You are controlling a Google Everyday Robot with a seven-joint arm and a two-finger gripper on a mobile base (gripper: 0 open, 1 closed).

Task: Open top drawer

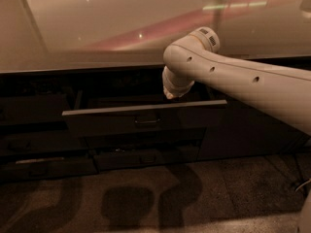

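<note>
Already the dark top drawer [112, 123] juts open, tool [170, 93] above it.

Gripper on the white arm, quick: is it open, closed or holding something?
Gripper: cannot be told; it hangs just above the top edge of the partly open top drawer.

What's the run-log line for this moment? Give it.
top drawer: open | tool: just above drawer front's top edge, right of centre | handle: not held
</note>
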